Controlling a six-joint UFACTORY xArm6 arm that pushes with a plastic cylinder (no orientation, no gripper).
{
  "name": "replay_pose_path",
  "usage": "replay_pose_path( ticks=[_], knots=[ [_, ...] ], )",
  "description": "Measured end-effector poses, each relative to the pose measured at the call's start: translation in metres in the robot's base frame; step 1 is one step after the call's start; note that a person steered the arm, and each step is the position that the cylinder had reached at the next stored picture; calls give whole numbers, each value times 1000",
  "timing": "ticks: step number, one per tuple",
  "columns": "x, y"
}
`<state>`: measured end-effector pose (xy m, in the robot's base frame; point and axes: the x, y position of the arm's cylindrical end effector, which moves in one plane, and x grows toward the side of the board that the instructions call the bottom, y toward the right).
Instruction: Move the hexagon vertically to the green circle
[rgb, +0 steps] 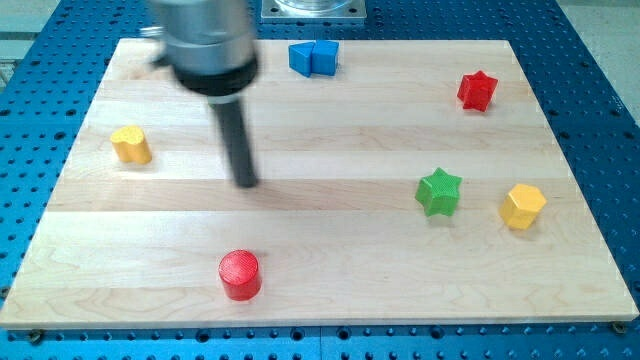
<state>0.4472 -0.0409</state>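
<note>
My tip (246, 184) touching no block

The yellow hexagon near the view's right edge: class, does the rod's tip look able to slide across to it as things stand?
Probably yes. My tip is far to the view's left of the yellow hexagon; a straight slide would meet the green star just before it, but bare board below the star leaves a way round.

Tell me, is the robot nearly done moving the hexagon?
Nothing looks done: the yellow hexagon sits at the view's right, beside the green star. My tip is far to its left, touching no block. Left: reaching and pushing it. I see no green circle.
</note>
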Motion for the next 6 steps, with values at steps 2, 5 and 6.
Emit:
replay_pose_path(
  ticks=[2, 5, 6],
  knots=[
    [-3, 277],
    [54, 269],
    [-5, 235]
  ],
)
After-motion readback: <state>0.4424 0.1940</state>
